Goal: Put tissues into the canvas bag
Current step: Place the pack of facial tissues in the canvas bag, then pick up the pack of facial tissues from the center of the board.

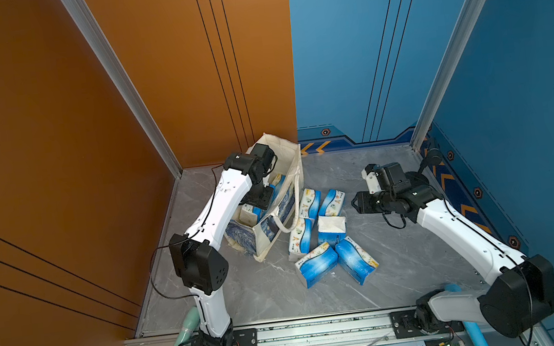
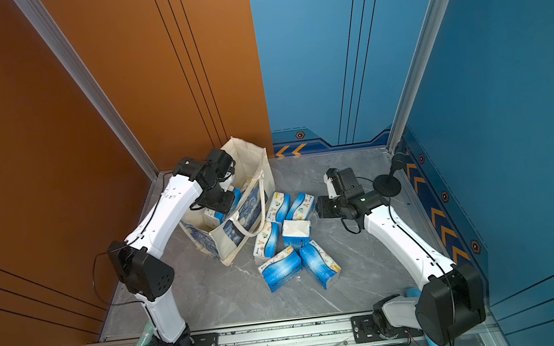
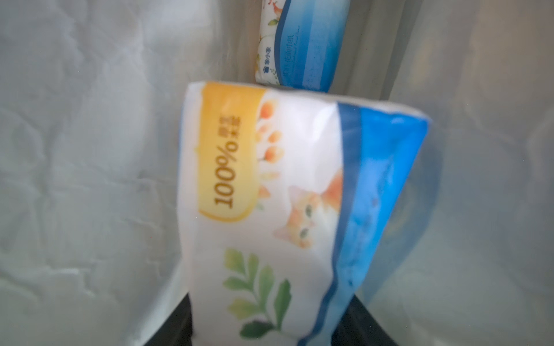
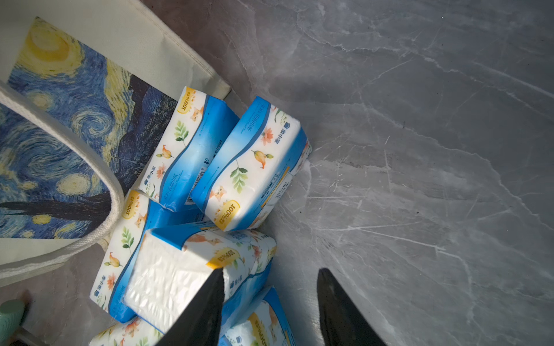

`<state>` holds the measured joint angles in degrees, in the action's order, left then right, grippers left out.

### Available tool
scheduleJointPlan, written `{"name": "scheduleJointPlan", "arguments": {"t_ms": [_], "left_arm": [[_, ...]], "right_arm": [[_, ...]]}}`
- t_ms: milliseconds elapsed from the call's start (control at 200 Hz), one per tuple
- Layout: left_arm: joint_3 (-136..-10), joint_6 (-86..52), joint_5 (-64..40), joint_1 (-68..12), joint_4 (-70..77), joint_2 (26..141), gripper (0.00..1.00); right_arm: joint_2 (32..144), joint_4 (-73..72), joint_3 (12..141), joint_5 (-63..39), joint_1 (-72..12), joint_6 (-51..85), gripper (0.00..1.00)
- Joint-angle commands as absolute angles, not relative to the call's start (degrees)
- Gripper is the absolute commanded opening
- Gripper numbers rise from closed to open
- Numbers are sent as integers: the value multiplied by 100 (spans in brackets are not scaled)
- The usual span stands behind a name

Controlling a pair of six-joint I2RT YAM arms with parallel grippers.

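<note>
Tissue pack (image 3: pixel 269 194) fills the left wrist view, right up against the lens and blurred: white face, yellow 100% badge, orange cat, green sprig, blue band down one side. Dark fingers (image 3: pixel 365 326) of the left gripper (image 1: pixel 260 197) flank its near end; cannot tell whether they pinch it or stand clear of it. A second pack (image 3: pixel 302 45) lies deeper, against the cream lining of the canvas bag (image 3: pixel 90 149). In both top views the bag stands upright and open on the grey marbled table (image 1: pixel 402 255), on the left arm's side near the orange wall (image 1: pixel 33 137). The left gripper is sunk into the bag's mouth, fingertips hidden there. More blue-and-white packs show inside the bag beside it. One loop handle (image 1: pixel 288 224) droops over the swirling blue print outside. Six loose packs (image 1: pixel 316 263) lie in a cluster on the table just beside the printed side, between the bag and the right gripper (image 4: pixel 272 271). Most lie flat at mixed angles, touching each other. One white-ended pack (image 1: pixel 331 228) in the middle shows a plain white face upward. The right gripper hangs above the cluster's edge, jaws spread, nothing between them. In the right wrist view one finger overlaps the white-ended pack; contact cannot be told.
</note>
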<state>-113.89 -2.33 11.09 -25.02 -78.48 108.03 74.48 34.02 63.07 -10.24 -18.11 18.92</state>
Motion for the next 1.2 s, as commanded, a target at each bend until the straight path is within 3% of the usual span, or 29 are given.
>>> {"name": "scheduleJointPlan", "arguments": {"t_ms": [0, 340, 611, 1056, 1192], "left_arm": [[-11419, -158, 810, -2452, -8007, 10986, 66], [-11841, -278, 987, -2435, -7927, 10630, 65], [-11795, -339, 536, -2381, -7385, 9980, 70], [-10414, -989, 501, -2619, -6020, 7855, 45], [-9757, -1301, 766, -2845, -5903, 7253, 46]], "right_arm": [[7492, 3603, 6435, -872, -1857, 1802, 53], [7427, 3847, 6380, -713, -1976, 1671, 56], [7230, 4085, 6273, -597, -2048, 1600, 60], [7190, 5044, 6318, -142, -3003, 1546, 61], [7263, 5352, 6278, -134, -3297, 1547, 68]]}}
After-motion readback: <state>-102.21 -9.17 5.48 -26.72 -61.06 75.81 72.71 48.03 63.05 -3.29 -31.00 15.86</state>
